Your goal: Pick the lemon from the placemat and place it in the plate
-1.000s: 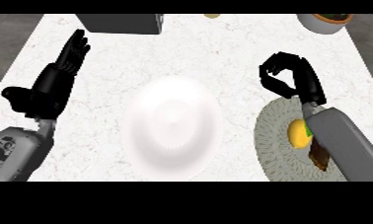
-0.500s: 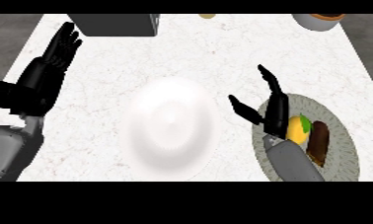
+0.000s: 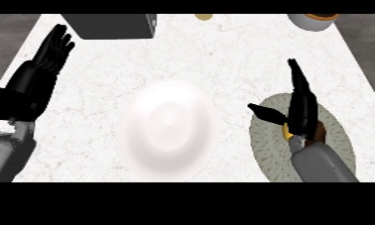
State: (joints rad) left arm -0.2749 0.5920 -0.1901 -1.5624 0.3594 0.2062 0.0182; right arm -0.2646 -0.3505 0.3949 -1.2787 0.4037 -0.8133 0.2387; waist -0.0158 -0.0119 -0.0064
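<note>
A round speckled grey placemat (image 3: 267,149) lies at the lower right of the counter. My right hand (image 3: 300,104) hovers over it, open, fingers straight and pointing away, thumb out to the left. Only a sliver of the yellow lemon (image 3: 288,131) shows under the wrist, next to a brown object (image 3: 321,131); the hand and forearm hide most of both. A white plate (image 3: 170,127) sits at the middle of the counter, with nothing on it. My left hand (image 3: 40,78) rests open at the left edge, fingers up.
A dark grey box (image 3: 113,25) stands at the back left. A small yellowish item (image 3: 204,17) lies at the back edge, and a grey cup with an orange-brown top (image 3: 315,21) at the back right. White marble counter (image 3: 212,60) surrounds the plate.
My right hand has opened from a curl, straightened its fingers and settled over the placemat, covering more of the lemon. The view has shifted; the left hand keeps its pose.
</note>
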